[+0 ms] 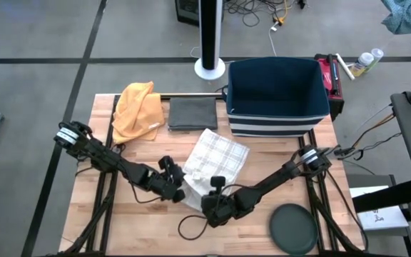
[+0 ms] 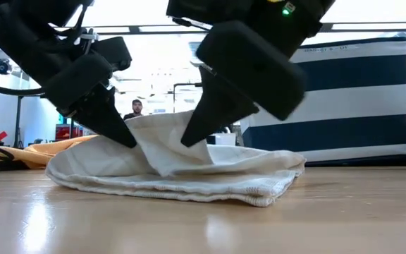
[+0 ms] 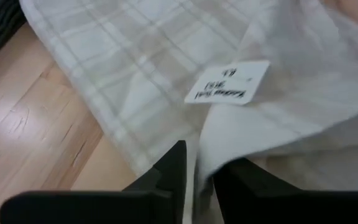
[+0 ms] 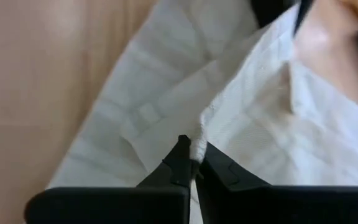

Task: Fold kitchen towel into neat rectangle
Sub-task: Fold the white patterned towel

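Towel (image 1: 216, 165), white with a faint check, lies rumpled and partly doubled over at the middle of the wooden table (image 1: 262, 153), and everything else is placed from it. Nearest the front edge, the right gripper (image 4: 193, 163) is pinched tight on a raised fold at the towel's front corner. Just beside it, the left gripper (image 3: 197, 174) straddles the towel's neighbouring edge with its fingers slightly parted, cloth running up between them; a white label (image 3: 227, 82) sits just beyond. A round dark disc (image 1: 292, 227) lies on the table to the right of the towel, by the front edge. Behind the towel lies a folded grey cloth (image 1: 192, 113), with a crumpled orange cloth (image 1: 137, 111) to its left. A navy bin (image 1: 277, 96) with a striped base stands behind the towel to the right, walling off that side in the low view.
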Robot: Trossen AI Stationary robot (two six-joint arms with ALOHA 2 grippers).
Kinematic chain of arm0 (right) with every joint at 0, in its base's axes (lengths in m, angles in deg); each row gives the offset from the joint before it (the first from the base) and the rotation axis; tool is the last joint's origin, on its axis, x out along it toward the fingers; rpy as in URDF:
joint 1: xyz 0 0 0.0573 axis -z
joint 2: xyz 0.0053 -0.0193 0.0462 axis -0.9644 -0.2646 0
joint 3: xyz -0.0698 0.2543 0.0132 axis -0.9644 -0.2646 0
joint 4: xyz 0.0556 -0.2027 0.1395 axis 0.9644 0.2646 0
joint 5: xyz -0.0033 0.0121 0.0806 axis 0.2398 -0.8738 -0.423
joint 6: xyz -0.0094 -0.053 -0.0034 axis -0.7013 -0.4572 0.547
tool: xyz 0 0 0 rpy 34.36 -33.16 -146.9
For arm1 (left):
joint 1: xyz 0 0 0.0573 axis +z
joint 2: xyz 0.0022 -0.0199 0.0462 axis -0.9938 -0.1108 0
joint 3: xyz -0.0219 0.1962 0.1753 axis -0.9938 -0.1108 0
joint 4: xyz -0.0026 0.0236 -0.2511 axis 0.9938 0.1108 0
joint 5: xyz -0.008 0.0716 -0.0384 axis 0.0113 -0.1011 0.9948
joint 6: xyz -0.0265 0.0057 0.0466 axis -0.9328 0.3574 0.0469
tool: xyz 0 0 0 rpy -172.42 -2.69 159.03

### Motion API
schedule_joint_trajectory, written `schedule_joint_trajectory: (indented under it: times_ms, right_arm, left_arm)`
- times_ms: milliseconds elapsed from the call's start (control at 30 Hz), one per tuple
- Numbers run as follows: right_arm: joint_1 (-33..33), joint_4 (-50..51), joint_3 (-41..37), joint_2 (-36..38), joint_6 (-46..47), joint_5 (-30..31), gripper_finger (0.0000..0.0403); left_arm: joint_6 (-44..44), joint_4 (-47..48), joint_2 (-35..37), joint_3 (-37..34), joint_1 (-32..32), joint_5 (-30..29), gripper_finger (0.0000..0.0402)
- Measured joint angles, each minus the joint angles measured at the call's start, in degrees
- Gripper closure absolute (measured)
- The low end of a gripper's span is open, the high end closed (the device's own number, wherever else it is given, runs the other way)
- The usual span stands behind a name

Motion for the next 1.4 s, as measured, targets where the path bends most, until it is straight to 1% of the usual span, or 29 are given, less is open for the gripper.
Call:
schedule_joint_trajectory:
  times_ms: [167, 333, 533, 667, 833, 933, 1033, 1133, 1233, 1400]
  right_arm:
    - [0.0, 0.01, -0.09, -0.2, -1.48, -2.13, 0.04]
    - [0.19, -2.2, -0.13, -0.52, -4.0, -7.42, 0.04]
    - [0.3, -3.19, -0.22, -2.26, -5.17, -7.06, 0.0388]
    - [-0.15, -3.11, -0.22, -2.26, -8.22, -7.44, 0.0357]
    - [-0.37, -3.09, -0.22, -2.04, -11.38, -8.0, 0.03]
    - [-0.27, -2.99, -0.22, -2.04, -11.62, -10.75, 0.0273]
    - [-0.33, -3.01, -0.22, -2.04, -13.03, -13.28, 0.0257]
    - [-0.59, -2.96, -0.22, -2.04, -13.34, -13.4, 0.0252]
    - [-0.57, -2.94, -0.22, -2.04, -13.4, -13.24, 0.0258]
    - [-0.04, -2.92, -0.22, -2.2, -13.45, -9.77, 0.0277]
  left_arm:
    - [0.97, 3.06, 0.0, 0.0, -0.29, 0.74, 0.0315]
    - [2.66, 3.62, 0.0, -0.02, -0.53, 2.25, 0.0291]
    - [4.32, 3.68, 0.0, -0.02, -0.55, 2.34, 0.0266]
    - [4.26, 3.66, 0.0, -0.02, -0.55, 2.29, 0.0255]
    - [4.12, 3.65, 0.0, -0.02, -0.55, 2.28, 0.0249]
    - [3.98, 3.64, 0.0, -0.02, -0.55, 2.28, 0.0249]
    - [3.95, 3.64, 0.0, -0.02, -0.55, 2.28, 0.0252]
    - [3.95, 3.6, 0.0, -0.02, -0.55, 2.28, 0.0259]
    - [3.93, 3.59, 0.0, -0.02, -0.55, 2.28, 0.0265]
    - [3.93, 3.53, 0.0, -0.02, -0.55, 2.28, 0.0272]
